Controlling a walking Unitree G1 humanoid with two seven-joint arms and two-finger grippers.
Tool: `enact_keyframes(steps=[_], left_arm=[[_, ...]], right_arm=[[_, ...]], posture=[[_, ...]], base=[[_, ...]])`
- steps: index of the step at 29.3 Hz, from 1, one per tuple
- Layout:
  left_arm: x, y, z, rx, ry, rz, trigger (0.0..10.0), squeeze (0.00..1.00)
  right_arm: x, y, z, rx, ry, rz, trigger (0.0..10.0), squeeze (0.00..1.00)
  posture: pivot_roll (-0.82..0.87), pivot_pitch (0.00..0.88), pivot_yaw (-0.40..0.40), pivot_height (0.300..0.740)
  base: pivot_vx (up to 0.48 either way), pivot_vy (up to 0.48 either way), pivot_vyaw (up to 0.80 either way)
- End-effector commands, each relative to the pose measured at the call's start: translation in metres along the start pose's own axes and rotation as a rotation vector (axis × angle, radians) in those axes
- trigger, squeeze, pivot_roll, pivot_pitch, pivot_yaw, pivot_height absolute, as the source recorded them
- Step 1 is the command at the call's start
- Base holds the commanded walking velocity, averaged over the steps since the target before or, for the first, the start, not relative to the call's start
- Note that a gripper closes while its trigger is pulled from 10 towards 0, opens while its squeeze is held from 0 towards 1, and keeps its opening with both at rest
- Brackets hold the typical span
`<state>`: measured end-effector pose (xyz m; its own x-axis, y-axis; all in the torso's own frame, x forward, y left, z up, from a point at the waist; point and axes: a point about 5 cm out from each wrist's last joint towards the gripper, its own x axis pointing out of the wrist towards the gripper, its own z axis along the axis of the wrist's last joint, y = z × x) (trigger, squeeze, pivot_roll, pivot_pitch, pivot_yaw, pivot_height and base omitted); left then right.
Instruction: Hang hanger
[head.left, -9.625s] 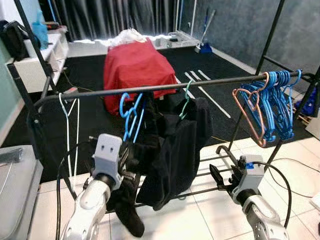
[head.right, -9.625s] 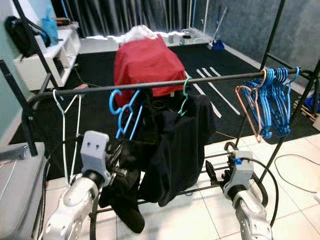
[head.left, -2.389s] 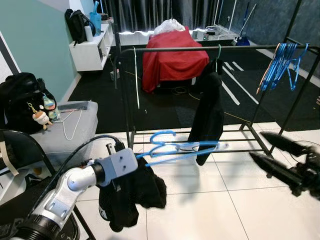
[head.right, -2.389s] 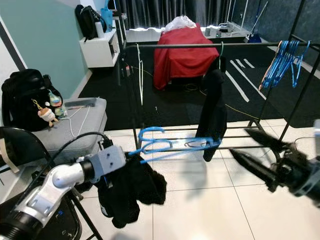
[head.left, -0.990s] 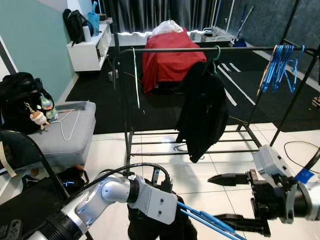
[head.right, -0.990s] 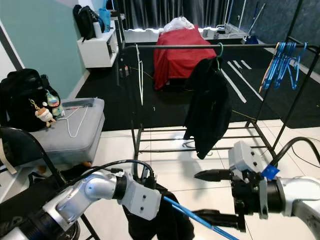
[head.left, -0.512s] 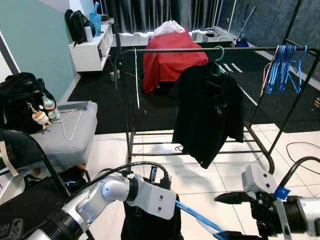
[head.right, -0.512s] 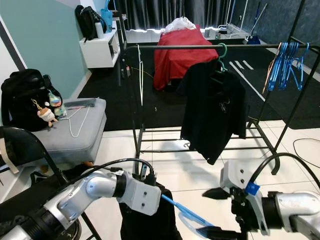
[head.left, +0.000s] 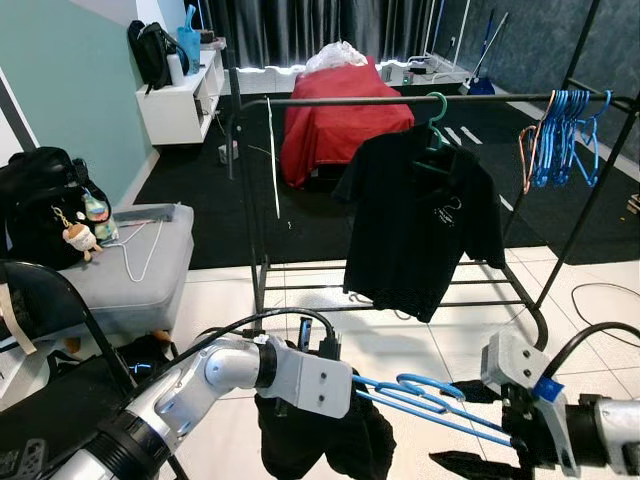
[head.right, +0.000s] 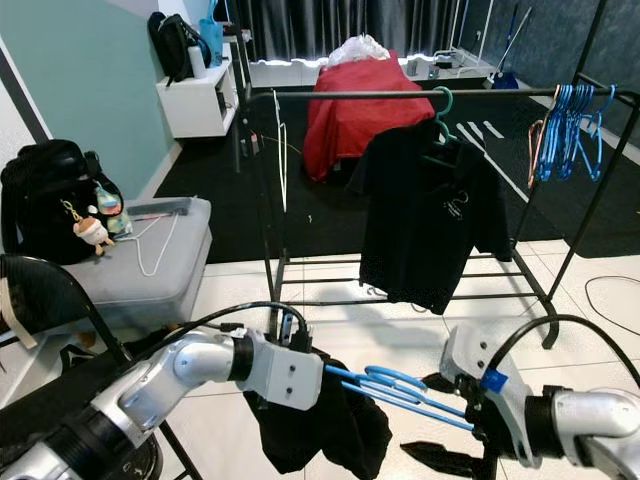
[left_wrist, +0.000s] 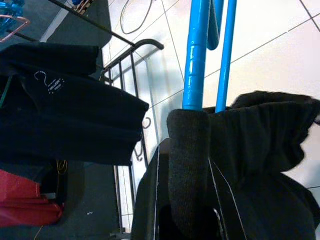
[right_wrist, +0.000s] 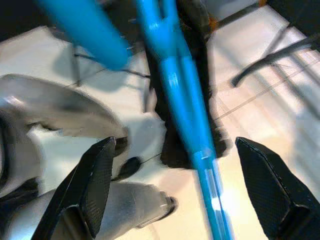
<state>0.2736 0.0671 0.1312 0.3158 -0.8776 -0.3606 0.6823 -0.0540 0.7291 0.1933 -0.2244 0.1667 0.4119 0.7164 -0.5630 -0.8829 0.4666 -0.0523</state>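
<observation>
Left eye: left gripper (head.left: 335, 385) clamps a blue hanger (head.left: 425, 400) plus a black garment (head.left: 320, 445) at 6 o'clock, low before the rack (head.left: 400, 100).

Right eye: right gripper (head.right: 455, 420) at 5 o'clock, fingers spread around the hanger's end.

Left wrist: fingers (left_wrist: 187, 170) pinch cloth and hanger.

Right wrist: fingertips (right_wrist: 95, 180) wide apart.

Layout: my left gripper (head.left: 340, 385) is low at 7 o'clock, my right gripper (head.left: 478, 428) at 5 o'clock. Hanger (head.left: 425, 397) runs between them, with a garment (head.left: 318, 440) hanging under its left end. Clothes rack (head.left: 400, 100) is ahead at 12, with a shirt (head.left: 425, 215) hung on its rail and a bunch of hangers (head.left: 560, 140) at its 2 o'clock end. Bench (head.left: 130, 265) sits at 10 o'clock, with a backpack (head.left: 40, 205) on its left end.
</observation>
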Motion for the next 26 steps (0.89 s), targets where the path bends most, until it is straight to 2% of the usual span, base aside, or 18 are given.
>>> enact_keyframes(steps=[1, 2, 3, 4, 5, 12, 21, 25, 26], left_arm=[[-0.001, 0.009, 0.001, 0.019, 0.006, 0.029, 10.0, 0.00], [-0.001, 0.009, 0.001, 0.019, 0.006, 0.029, 10.0, 0.00], [0.000, 0.010, 0.001, 0.018, 0.004, 0.032, 10.0, 0.00], [0.000, 0.010, 0.001, 0.018, 0.004, 0.032, 10.0, 0.00], [0.000, 0.010, 0.002, 0.017, 0.002, 0.034, 10.0, 0.00], [0.003, 0.010, 0.003, 0.013, -0.007, 0.039, 10.0, 0.00], [0.003, 0.012, 0.007, 0.011, -0.023, 0.047, 10.0, 0.00], [0.001, 0.018, 0.008, -0.014, -0.034, 0.082, 10.0, 0.00], [0.000, 0.021, 0.007, -0.046, -0.035, 0.093, 10.0, 0.00]], right_arm=[[0.006, -0.006, 0.002, -0.040, -0.015, -0.058, 10.0, 0.00], [0.006, -0.006, 0.002, -0.040, -0.015, -0.058, 10.0, 0.00], [0.008, -0.010, 0.006, -0.062, -0.042, -0.092, 0.0, 0.00], [0.008, -0.010, 0.006, -0.062, -0.042, -0.092, 0.0, 0.00], [0.009, -0.014, 0.011, -0.103, -0.066, -0.124, 0.0, 0.00], [0.014, -0.014, 0.017, -0.115, -0.101, -0.120, 0.0, 0.00], [0.035, -0.015, 0.025, -0.142, -0.172, -0.136, 0.0, 0.00], [0.040, -0.023, 0.030, -0.145, -0.229, -0.210, 0.0, 0.00], [0.041, -0.026, 0.033, -0.147, -0.250, -0.240, 0.0, 0.00]], posture=[[-0.20, 0.000, 0.040, 0.740], [-0.20, 0.000, 0.040, 0.740], [-0.20, 0.000, 0.040, 0.740], [-0.20, 0.000, 0.040, 0.740], [-0.20, 0.000, 0.039, 0.740], [-0.20, 0.000, 0.035, 0.740], [-0.20, 0.000, 0.034, 0.740], [-0.20, 0.000, 0.031, 0.740], [-0.20, 0.000, 0.031, 0.740]], base=[[0.000, 0.000, 0.00], [0.000, 0.000, 0.00], [0.000, 0.000, 0.00], [0.000, 0.000, 0.00], [0.000, 0.000, 0.00], [0.000, 0.000, 0.00], [0.000, 0.000, 0.00], [0.000, 0.000, 0.00], [0.000, 0.000, 0.00]])
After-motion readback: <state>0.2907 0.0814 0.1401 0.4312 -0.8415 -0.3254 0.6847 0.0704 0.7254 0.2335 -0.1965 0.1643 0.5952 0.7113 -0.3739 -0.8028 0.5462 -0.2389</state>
